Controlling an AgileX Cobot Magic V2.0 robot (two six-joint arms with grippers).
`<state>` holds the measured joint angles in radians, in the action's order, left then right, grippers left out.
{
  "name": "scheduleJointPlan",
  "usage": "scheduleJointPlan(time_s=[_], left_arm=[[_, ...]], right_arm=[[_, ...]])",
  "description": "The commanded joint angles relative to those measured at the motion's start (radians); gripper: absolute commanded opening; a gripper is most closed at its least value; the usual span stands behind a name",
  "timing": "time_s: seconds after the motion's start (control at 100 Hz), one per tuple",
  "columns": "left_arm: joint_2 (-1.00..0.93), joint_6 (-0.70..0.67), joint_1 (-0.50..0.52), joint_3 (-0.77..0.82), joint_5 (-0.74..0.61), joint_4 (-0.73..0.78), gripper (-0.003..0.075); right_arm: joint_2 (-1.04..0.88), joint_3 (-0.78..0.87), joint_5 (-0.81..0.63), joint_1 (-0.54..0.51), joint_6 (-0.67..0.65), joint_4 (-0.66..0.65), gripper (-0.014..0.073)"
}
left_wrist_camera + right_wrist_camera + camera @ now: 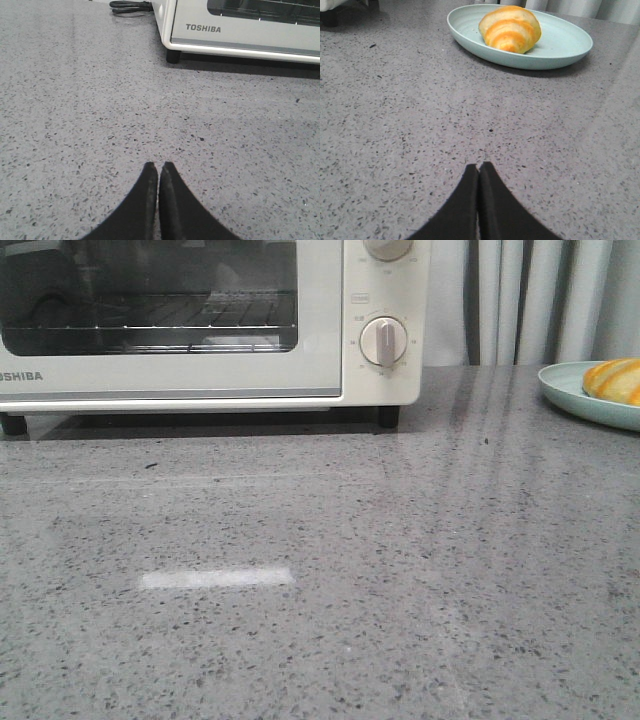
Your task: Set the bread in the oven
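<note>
Grey speckled stone counter [330, 620], glossy; bright light streak [218, 578] at 7 o'clock. Pale pleated curtains [545, 300] at 1 o'clock.

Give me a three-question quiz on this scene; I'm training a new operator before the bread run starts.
1. True or false: the oven door is shut.
2. What does the bread rest on?
A. the oven's rack
B. a pale green plate
C. the bare countertop
3. Fill in: the fingers of the left gripper and the right gripper are pressed ____, holding nothing.

Key: 1 true; 2 B; 3 together.
</note>
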<state>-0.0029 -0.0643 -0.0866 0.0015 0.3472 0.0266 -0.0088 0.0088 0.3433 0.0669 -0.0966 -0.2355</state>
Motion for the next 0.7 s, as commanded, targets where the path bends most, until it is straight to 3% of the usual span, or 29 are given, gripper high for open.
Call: scheduleJointPlan(time_s=[0.0,0.69], left_arm=[[-0.03,-0.011,0.004,0.024,-0.05,-0.011,-0.0021],[-0.03,-0.011,0.004,0.024,-0.05,0.04,-0.0021]], right_arm=[[-0.02,0.013,-0.041,0.002,0.01,-0.005,-0.0058],[-0.02,0.013,-0.041,0.002,0.01,-0.005,-0.0057]])
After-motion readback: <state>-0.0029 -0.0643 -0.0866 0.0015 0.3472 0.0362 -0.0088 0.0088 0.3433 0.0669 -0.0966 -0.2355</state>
